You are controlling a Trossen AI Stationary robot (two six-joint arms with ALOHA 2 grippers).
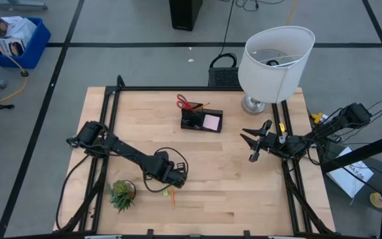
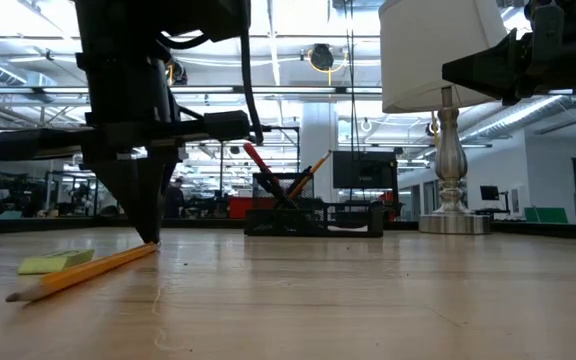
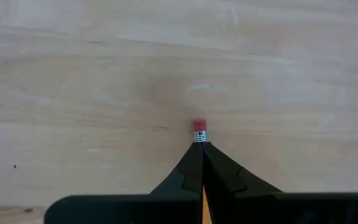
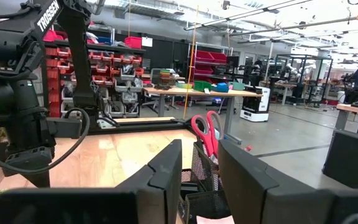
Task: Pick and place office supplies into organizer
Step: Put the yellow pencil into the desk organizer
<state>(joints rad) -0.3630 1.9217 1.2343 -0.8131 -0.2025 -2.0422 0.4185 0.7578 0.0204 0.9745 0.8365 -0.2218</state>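
Two arms are over the wooden table [image 1: 231, 179]. The left gripper [image 1: 172, 180] is down at the near-left part of the board, its fingers [image 3: 194, 168] shut just above an orange pencil [image 2: 83, 272]; the left wrist view shows the pencil's red eraser [image 3: 199, 124] poking out just past the fingertips. In the low view the pencil lies slanted on the wood with its eraser end under the gripper tip and its point toward the camera, beside a yellow sticky-note pad [image 2: 56, 262]. A small green potted plant [image 1: 122, 194] sits just left of the gripper.

The right gripper [image 1: 256, 142] hangs above the table's right side with its fingers spread apart, holding nothing.

The black organizer [image 1: 201, 121] stands at the far middle of the table, with red-handled scissors [image 1: 185, 102] upright in its left end and a pink sticky-note pad [image 1: 211, 122] in its right compartment. A white-shaded lamp [image 1: 274, 60] stands to its right
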